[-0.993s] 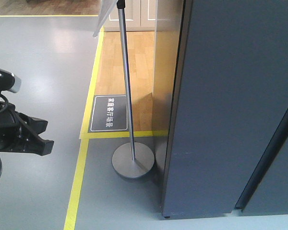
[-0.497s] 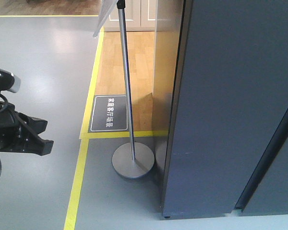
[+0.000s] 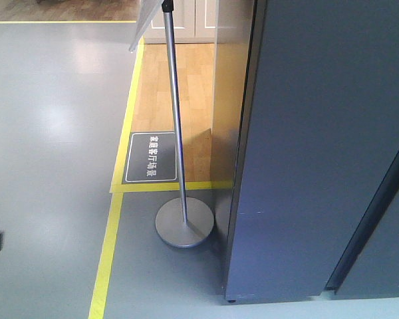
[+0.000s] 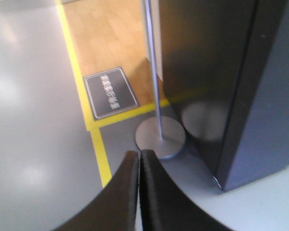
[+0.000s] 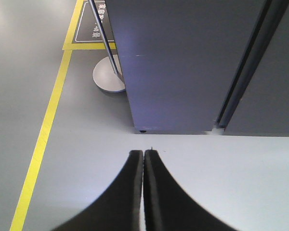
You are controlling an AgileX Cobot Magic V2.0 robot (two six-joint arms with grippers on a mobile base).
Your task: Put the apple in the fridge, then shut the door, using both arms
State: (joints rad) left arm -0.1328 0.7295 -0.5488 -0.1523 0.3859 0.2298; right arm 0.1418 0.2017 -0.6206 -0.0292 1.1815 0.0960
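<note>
The fridge (image 3: 326,146) fills the right half of the front view as a tall dark grey block standing on the grey floor (image 3: 46,133), its outer faces the only part that shows. A dark vertical gap runs down between this block and the panel to its right, which may be the door (image 3: 392,259), though the pictures do not settle that; whether it is fully shut cannot be told. No apple shows in any view.

Just left of the fridge's lower corner stands a sign stand (image 3: 183,222): a round grey base on the floor with a thin metal pole rising from it. Beyond the stand, further from the fridge, a dark floor sign (image 3: 151,157) with white characters lies on a wooden floor (image 3: 179,86). Yellow tape (image 3: 110,246) borders that wood and runs on across the grey floor, left of the stand.

The left hand (image 4: 138,159) hangs above the floor well away from the stand's base, its two black fingers pressed together and holding nothing. The right hand (image 5: 143,156) is in front of the fridge's foot, fingers likewise closed together and empty.
</note>
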